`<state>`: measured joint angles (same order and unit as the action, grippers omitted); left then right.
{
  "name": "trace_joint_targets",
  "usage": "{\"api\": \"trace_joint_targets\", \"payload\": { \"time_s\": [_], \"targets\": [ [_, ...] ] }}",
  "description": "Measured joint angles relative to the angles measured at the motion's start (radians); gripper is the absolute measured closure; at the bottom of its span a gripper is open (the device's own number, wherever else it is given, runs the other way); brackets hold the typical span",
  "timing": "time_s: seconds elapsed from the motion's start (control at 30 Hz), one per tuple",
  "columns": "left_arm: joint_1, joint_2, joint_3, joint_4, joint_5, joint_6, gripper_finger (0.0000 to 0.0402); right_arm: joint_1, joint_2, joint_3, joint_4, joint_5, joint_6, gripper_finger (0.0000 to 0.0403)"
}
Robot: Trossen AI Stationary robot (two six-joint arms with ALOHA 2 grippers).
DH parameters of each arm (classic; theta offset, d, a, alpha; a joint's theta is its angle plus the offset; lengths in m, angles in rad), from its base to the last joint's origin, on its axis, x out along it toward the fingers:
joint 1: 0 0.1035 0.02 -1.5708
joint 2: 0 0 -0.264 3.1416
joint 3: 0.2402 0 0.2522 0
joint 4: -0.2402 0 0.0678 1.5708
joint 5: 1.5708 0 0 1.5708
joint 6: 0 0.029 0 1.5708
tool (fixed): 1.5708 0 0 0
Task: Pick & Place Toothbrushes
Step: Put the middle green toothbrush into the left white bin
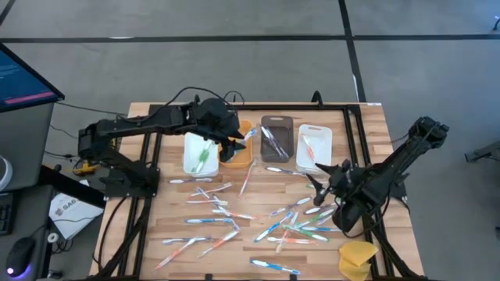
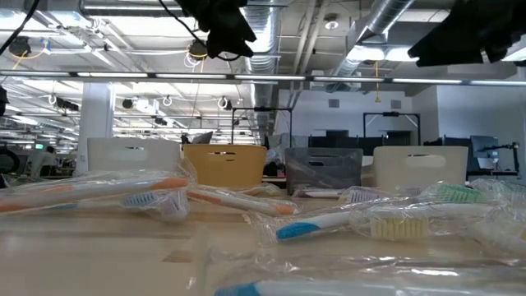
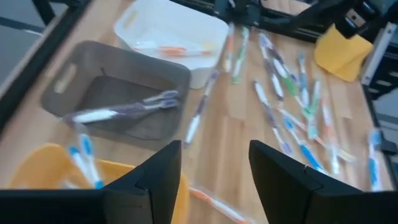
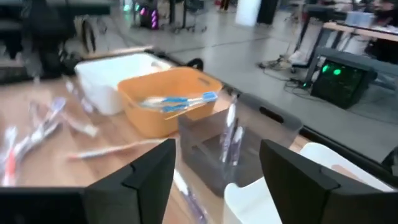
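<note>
No writing on the bins or wrappers is readable to me. My left claw (image 1: 237,145) hangs spread and empty over the orange bin (image 1: 241,153), which holds blue toothbrushes. My right claw (image 1: 316,184) is spread too, empty, near the white bin (image 1: 314,145) at the bench's (image 1: 156,234) far side. Most toothbrushes (image 1: 293,226) lie scattered loose across the bench, a few in the grey bin (image 1: 276,138). A yellow lump (image 1: 357,257) sits at the near right corner. From table height, wrappers blur together.
</note>
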<state>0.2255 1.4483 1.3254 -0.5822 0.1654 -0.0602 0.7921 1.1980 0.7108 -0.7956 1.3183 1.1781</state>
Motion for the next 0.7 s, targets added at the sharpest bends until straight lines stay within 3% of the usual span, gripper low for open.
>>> {"api": "trace_joint_targets", "payload": {
  "time_s": [0.27, 0.53, 0.7],
  "targets": [
    [-0.155, 0.000, 0.000, -0.015, 0.000, -0.033, 0.0220, -0.010, 0.000, 0.117, 0.027, -0.267, -0.268, 0.0187],
    [-0.289, 0.000, 0.000, 0.016, 0.000, -0.081, 0.0220, -0.014, 0.000, 0.168, 0.026, -0.446, -0.320, 0.0198],
    [-0.400, -0.008, -0.040, 0.054, -0.002, -0.165, 0.0220, -0.047, 0.000, 0.218, 0.029, -0.571, -0.450, 0.0206]
  ]
}}
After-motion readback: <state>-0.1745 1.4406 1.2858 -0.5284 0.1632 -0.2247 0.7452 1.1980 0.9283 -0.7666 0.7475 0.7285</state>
